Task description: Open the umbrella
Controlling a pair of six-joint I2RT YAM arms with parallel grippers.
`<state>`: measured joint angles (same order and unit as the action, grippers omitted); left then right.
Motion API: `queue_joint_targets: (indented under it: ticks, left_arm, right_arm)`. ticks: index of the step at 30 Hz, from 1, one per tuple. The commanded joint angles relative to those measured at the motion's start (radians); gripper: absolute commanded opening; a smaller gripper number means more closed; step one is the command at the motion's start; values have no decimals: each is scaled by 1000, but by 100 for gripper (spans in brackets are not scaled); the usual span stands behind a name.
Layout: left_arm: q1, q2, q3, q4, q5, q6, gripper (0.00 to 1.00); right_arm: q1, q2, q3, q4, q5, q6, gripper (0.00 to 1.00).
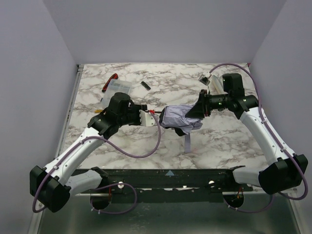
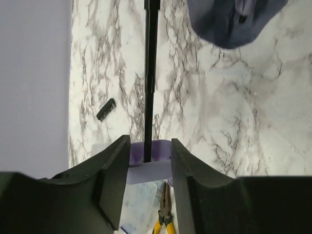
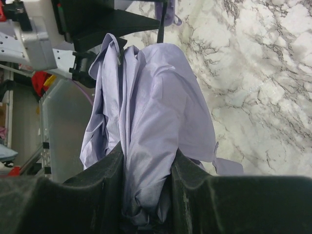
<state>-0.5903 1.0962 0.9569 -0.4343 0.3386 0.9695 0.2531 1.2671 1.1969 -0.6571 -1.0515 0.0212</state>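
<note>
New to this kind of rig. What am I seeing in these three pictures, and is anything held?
Two robot arms are bolted at the near edge of a marble-patterned table. The wide picture looks down from above and behind them; the other two come from cameras on each wrist, so the dark shapes at the bottom are its own fingers. The left gripper grips the umbrella by its pale handle; the right gripper is clamped on the folded fabric. A thin black shaft joins them. Also on the table: a clear packet, a red-handled tool, a small black stick.
</note>
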Motion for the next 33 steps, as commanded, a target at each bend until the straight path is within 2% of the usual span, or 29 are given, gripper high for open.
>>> queue_joint_targets:
  ticks: [1, 5, 8, 10, 14, 20, 33]
  left_arm:
    - [32, -34, -34, -63, -30, 46, 48]
    - [-18, 2, 2, -44, -31, 8, 57]
    - [-52, 45, 33, -26, -56, -20, 58]
    - [-59, 70, 40, -13, -75, -28, 54]
    - [-55, 84, 19, -21, -147, -15, 42]
    - [4, 28, -42, -73, -162, -14, 30]
    - [208, -122, -238, -115, -132, 135, 31]
  right_arm:
    - [0, -7, 20, -16, -88, -11, 0]
    - [0, -5, 16, -13, -105, -11, 0]
    - [0, -13, 7, -15, -124, -10, 0]
    - [0, -18, 0, -17, -127, -4, 0]
    - [0, -21, 14, -57, -116, -25, 0]
    - [0, -23, 23, -92, -105, -63, 0]
    - [-2, -25, 35, -163, -111, -114, 0]
